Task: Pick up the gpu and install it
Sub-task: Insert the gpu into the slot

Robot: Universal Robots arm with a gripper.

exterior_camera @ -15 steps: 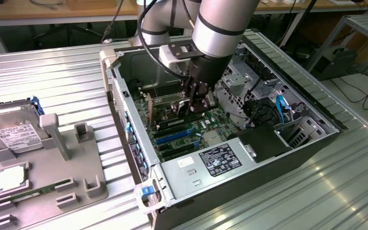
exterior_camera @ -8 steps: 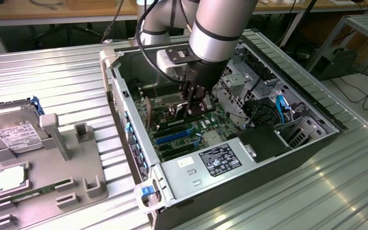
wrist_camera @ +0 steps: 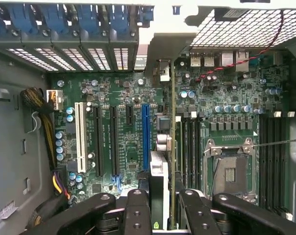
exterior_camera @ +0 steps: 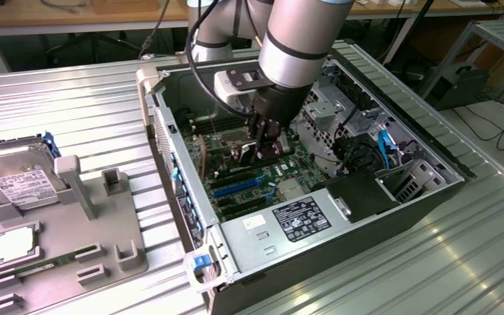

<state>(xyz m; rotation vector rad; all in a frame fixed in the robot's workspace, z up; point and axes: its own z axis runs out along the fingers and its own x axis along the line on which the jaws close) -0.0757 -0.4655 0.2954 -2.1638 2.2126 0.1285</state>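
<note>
The gpu [wrist_camera: 159,176] shows edge-on in the wrist view, a thin dark card standing upright between the fingers [wrist_camera: 137,210], clear of the case's rear slot openings. My gripper [wrist_camera: 165,211] is shut on it. The card hangs over the motherboard [wrist_camera: 123,93], just beside the long blue slot [wrist_camera: 146,132]; it is not seated. In the exterior view my gripper [exterior_camera: 265,146] reaches down into the open computer case [exterior_camera: 427,197], with the gpu [exterior_camera: 236,153] below its fingers.
A power supply [exterior_camera: 296,220] fills the case's near end. A drive cage and blue cables [exterior_camera: 383,147] lie on the exterior view's right. The CPU socket [wrist_camera: 230,171] sits beside the card. Outside the case, a grey holder [exterior_camera: 86,216] carries a hard drive [exterior_camera: 16,184] and a memory stick [exterior_camera: 46,268].
</note>
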